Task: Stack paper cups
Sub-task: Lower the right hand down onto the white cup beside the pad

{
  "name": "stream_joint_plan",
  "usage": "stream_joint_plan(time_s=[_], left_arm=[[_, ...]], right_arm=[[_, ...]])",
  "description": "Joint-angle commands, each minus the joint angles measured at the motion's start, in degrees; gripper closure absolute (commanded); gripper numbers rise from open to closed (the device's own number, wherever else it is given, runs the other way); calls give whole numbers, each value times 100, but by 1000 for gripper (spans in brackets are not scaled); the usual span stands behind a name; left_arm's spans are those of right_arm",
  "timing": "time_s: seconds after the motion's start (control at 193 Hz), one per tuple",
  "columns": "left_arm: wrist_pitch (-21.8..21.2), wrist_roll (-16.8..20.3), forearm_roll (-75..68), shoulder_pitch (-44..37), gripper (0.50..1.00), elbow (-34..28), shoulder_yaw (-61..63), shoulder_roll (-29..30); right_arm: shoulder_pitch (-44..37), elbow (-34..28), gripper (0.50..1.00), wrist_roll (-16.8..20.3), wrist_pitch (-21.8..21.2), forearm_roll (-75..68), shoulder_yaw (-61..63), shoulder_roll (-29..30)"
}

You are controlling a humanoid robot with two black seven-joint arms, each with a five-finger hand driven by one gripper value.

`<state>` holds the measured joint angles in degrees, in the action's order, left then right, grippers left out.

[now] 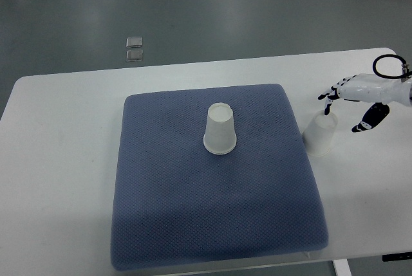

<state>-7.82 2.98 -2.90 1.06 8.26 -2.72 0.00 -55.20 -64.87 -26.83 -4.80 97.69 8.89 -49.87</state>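
Sitting upside down near the middle of the blue-grey mat (193,224): one white paper cup (220,130). Standing inverted just off the mat's right edge, on the white table (58,179): a second paper cup (320,134). Hovering just above and right of that second cup, fingers spread wide and gripping nothing: the right hand (353,99). Lying beyond the mat's far edge, on the grey floor: two small square plates (134,47).
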Motion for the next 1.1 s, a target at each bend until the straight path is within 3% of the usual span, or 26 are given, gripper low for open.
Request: stream_joint_plan(time_s=[0.0,0.311,1.093], left_arm=[[0,1,0,-1,500,0,0,0],[0,1,0,-1,500,0,0,0],[0,1,0,-1,500,0,0,0]], right_arm=[[-35,10,589,3,40,4,-28,109],[36,194,591,20,84,13,-151,478],[423,774,591,3,559,-22,-300,768]])
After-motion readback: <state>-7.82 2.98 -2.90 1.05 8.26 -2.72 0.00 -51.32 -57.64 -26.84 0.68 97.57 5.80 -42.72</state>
